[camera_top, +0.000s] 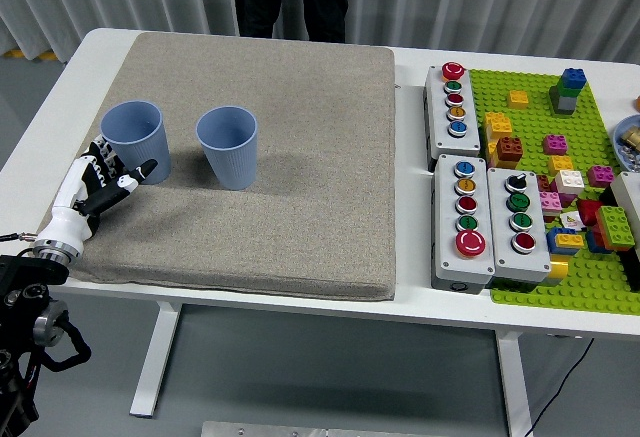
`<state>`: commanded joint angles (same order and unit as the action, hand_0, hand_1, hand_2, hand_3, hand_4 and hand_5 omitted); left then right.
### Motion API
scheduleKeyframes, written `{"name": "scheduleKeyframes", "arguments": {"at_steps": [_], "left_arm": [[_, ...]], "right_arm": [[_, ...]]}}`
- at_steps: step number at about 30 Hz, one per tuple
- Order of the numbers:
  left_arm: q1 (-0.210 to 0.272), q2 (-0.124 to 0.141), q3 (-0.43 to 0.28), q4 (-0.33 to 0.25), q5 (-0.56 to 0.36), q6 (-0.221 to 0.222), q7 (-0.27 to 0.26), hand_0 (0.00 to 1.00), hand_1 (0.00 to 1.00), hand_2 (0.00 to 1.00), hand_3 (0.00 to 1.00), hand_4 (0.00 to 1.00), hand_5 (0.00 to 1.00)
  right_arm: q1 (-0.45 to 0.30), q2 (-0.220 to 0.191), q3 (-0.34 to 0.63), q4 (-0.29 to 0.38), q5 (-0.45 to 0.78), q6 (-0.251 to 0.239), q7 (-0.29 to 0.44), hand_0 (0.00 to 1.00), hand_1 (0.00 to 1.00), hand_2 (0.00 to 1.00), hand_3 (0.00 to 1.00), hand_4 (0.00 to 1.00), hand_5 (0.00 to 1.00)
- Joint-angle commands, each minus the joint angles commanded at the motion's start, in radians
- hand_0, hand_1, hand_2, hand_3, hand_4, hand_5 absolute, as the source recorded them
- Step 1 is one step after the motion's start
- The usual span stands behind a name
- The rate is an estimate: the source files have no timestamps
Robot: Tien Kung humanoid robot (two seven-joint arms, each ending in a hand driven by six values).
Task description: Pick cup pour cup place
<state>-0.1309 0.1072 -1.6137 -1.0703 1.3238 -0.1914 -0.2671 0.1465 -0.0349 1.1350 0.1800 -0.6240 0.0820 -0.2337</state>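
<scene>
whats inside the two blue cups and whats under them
Both the left blue cup and the right blue cup stand upright on the grey mat. Only blue inner walls show; their bottoms are hidden from this angle.
</scene>
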Motion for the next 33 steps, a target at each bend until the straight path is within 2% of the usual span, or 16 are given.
{"name": "scheduleKeyframes", "arguments": {"at_steps": [33], "left_arm": [[-0.046, -0.014, 0.016, 0.023, 0.041, 0.016, 0.011, 0.939, 0.927, 0.998, 0.998, 0.991, 0.388]], "right_arm": [[0.011, -0.003, -0.004, 0.000, 0.008, 0.000, 0.003, 0.683, 0.682, 0.698, 0.654, 0.440, 0.172]]}}
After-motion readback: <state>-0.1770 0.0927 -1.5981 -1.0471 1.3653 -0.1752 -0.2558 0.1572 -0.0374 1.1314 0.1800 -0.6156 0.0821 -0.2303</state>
